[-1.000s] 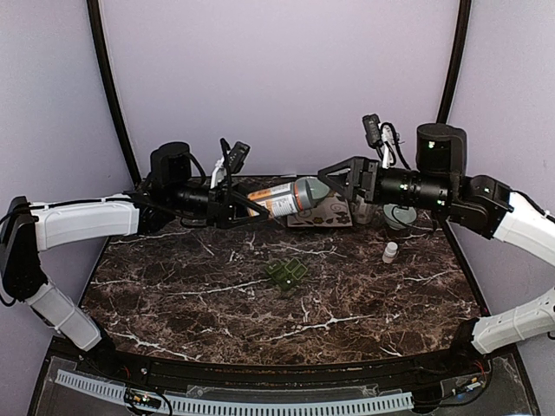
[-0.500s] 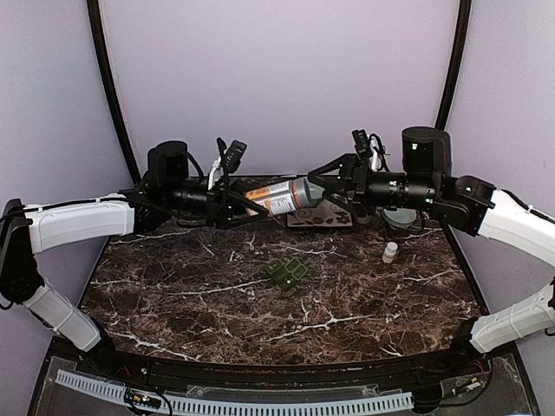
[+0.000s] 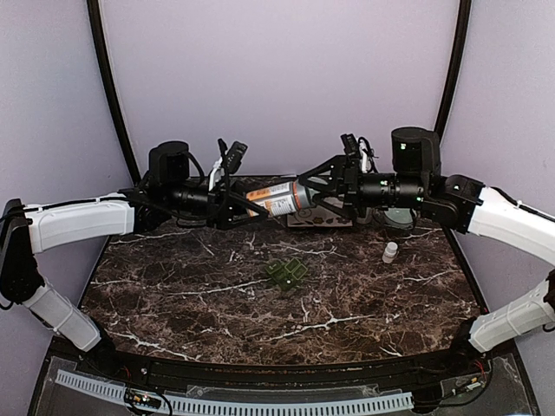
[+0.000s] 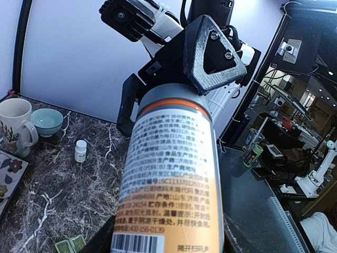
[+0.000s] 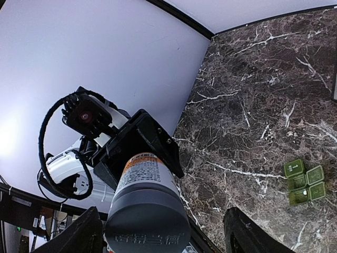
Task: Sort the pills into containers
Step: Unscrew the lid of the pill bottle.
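Has come leftward within the last second with the right pincer (image 3: pixel 314 192), now standing with jaws wide apart on both sides of the grey cap (image 5: pixel 147 221) of the pill bottle (image 3: pixel 276 199), with no squeeze visible yet. Keeps the bottle level in the air above the back of the surface (image 3: pixel 173 295) with the left pincer (image 3: pixel 247 205), clamped on the labelled body. Seems therefore ready for closing on the cap and unscrewing, with the dark-green pill organiser (image 3: pixel 287 274) lying on the middle of the surface, well apart from both pincers and probably not filled yet.
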You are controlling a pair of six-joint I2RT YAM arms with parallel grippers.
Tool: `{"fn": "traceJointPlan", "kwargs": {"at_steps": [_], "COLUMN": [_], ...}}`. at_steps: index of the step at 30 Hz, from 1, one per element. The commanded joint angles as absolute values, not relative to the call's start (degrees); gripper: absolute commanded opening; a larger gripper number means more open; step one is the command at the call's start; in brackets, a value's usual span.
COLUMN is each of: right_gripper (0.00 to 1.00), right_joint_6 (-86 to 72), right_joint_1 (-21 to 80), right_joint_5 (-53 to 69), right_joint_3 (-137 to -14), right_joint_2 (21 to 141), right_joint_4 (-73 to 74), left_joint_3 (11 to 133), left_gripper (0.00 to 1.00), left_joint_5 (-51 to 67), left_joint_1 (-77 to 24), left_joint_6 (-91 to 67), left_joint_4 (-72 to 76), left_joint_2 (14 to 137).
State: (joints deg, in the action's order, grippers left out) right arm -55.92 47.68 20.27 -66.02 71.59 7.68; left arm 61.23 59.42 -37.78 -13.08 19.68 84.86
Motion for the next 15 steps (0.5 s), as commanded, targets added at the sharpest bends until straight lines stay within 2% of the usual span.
{"fn": "traceJointPlan", "kwargs": {"at_steps": [1,9,15], "right_gripper": [0.8,0.78,0.71], "right_joint_6": [-56.6,-56.5,-56.0], "right_joint_1": [47.6,47.9,48.5], "right_joint_5": [22.2,23.6,24.2], "right_joint_3": [-66.9,-67.3,-68.4], "right_joint_2": [71.9,73.2,74.2], "right_joint_4": [3.8,3.7,4.3], "left_joint_3": [63.6,64.1,64.2], "left_gripper": [0.0,0.0,0.0], "left_joint_5": [60.1,60.4,60.5], "left_joint_1": [-37.6,-37.7,-37.6], "left_joint_6": [-12.1,-12.2,-12.2], "left_joint_4": [20.4,20.4,20.6], "left_joint_2": [84.4,85.2,85.6]}}
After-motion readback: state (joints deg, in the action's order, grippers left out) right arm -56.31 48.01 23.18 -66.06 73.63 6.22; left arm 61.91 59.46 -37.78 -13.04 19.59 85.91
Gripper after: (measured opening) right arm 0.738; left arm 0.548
